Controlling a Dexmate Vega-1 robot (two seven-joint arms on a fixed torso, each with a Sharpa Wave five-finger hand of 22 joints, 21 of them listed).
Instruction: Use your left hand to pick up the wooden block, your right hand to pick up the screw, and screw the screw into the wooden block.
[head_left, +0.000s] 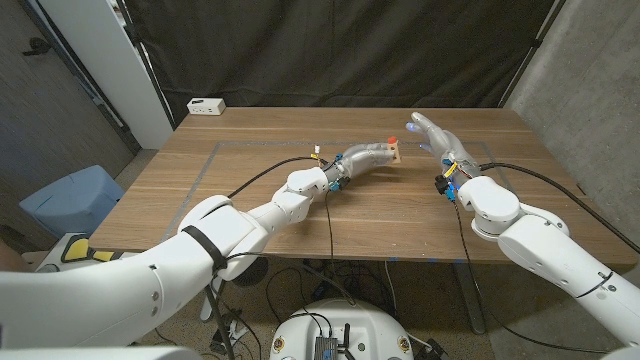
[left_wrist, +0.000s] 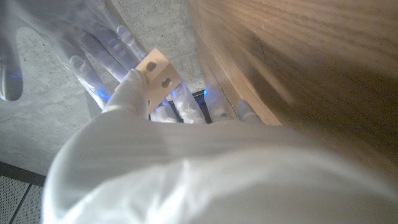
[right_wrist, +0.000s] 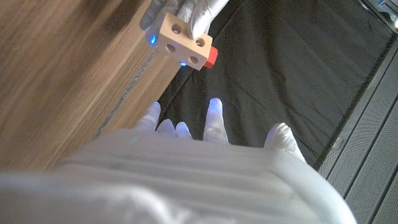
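The left hand (head_left: 372, 155) grips the wooden block (right_wrist: 182, 42), a red screw (right_wrist: 211, 57) in its side. The right hand (head_left: 437, 135) hovers close by, fingers spread, holding nothing.

Wooden tabletop (head_left: 300, 215), plank grain, thin pale line marking a rectangle on the surface. White box (head_left: 206, 105) sits on it at the far corner, well apart from the left fingers (head_left: 385, 150).

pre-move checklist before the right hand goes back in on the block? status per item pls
1. Left hand holds the pale wooden block with round holes: ok.
2. Block lifted off the wooden table: ok.
3. Red screw seated in the block's side: ok; how deep, cannot tell.
4. Right hand open, holding nothing: ok.
5. Right hand apart from the block: ok.
6. Screw fully tightened: cannot tell.
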